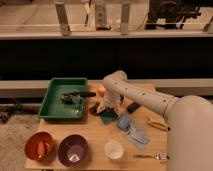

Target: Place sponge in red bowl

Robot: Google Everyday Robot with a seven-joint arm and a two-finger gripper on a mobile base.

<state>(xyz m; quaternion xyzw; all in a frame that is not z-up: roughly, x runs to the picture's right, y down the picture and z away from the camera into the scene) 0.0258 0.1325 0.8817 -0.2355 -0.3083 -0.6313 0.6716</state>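
- The sponge [108, 117] lies flat on the table [95, 131], right of the green tray [50, 102] and well apart from the red bowl [40, 146] at the front left.
- The gripper [102, 109] is just above the sponge's far edge; I cannot tell how it is set.
- The sponge looks light, soft and squashy, so it should give under pressure without slipping.
- Best hold, I judge: across the short sides, mid-body, pinched firmly.
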